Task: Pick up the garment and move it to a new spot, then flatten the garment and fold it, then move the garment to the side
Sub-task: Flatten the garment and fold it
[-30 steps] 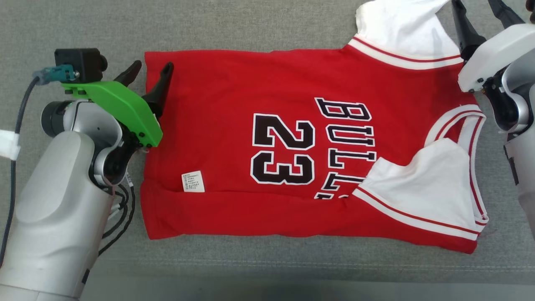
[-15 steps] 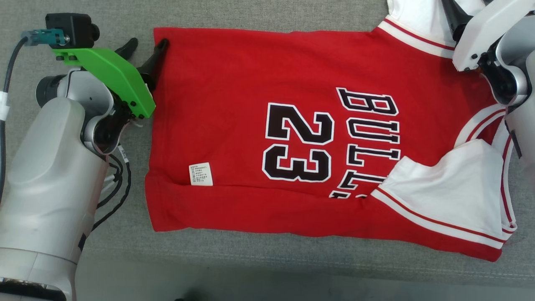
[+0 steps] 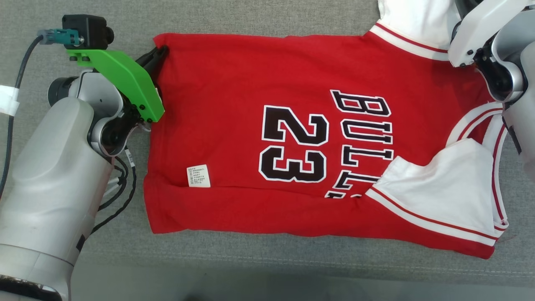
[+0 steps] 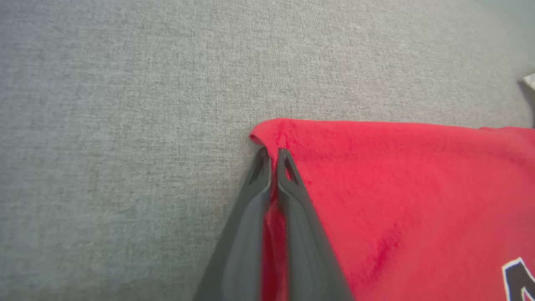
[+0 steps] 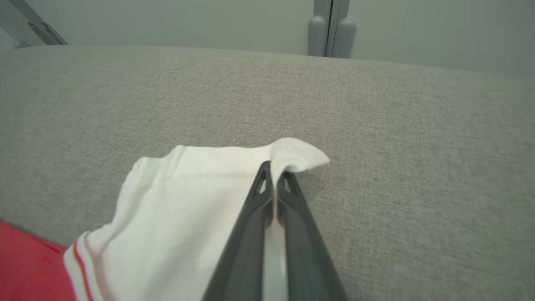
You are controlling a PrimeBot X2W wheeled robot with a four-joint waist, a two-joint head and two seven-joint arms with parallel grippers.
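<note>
The garment is a red jersey with white sleeves, "BULLS" and "23" printed in black. It lies spread on the grey padded surface, its near edge folded over. My left gripper is shut on the garment's far left red corner, fabric pinched between its fingers. At the top right, my right gripper is shut on the tip of the far white sleeve, which bunches up around the fingers. That grip is out of the head view, past its top edge.
A white care label shows on the jersey's lower left. The near white sleeve lies folded over the red body at the right. Grey padding stretches beyond the garment to a pale wall.
Both grippers have gone from open to shut, each pinching a far corner of the garment. The head camera has shifted, so the whole picture sits differently.
</note>
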